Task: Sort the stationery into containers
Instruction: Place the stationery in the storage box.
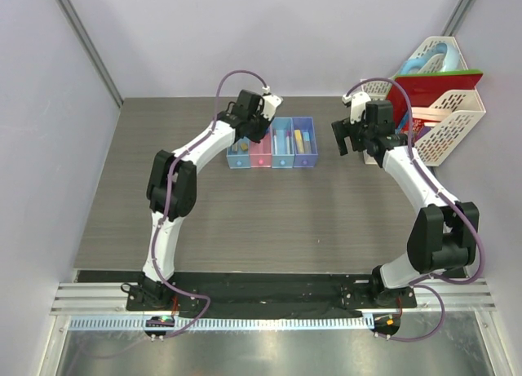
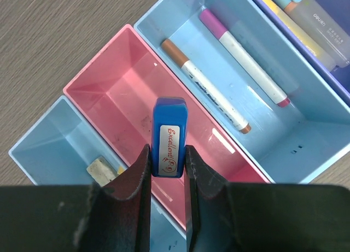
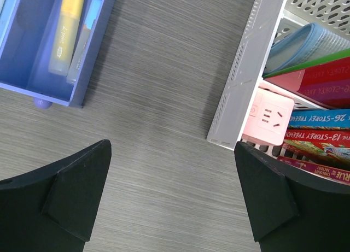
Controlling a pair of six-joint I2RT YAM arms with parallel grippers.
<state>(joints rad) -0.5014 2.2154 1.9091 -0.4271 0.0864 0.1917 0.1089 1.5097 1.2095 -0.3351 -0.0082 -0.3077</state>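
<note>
so the left gripper (image 2: 167,164) is clamped on a small blue block (image 2: 169,126) right above the pink bin (image 2: 109,93), two pens (image 2: 210,91) lie in the blue bin (image 2: 306,126) just right of the pink one, and the right gripper (image 3: 172,192) hangs wide open well off to its right

Four joined bins (image 1: 281,165) stand on the counter (image 1: 245,221): two light blue (image 2: 309,129), one pink (image 2: 115,91) and one purple (image 3: 33,91). The stationery in view comes to two pens (image 2: 243,58), one yellow highlighter (image 3: 66,33), one marker (image 3: 85,41), two erasers and one blue block (image 2: 169,121). Around them are two arms (image 1: 173,184), two white baskets (image 1: 457,127), one red folder (image 1: 440,84), one pink socket (image 3: 268,121) and at least three books (image 3: 322,119).
</note>
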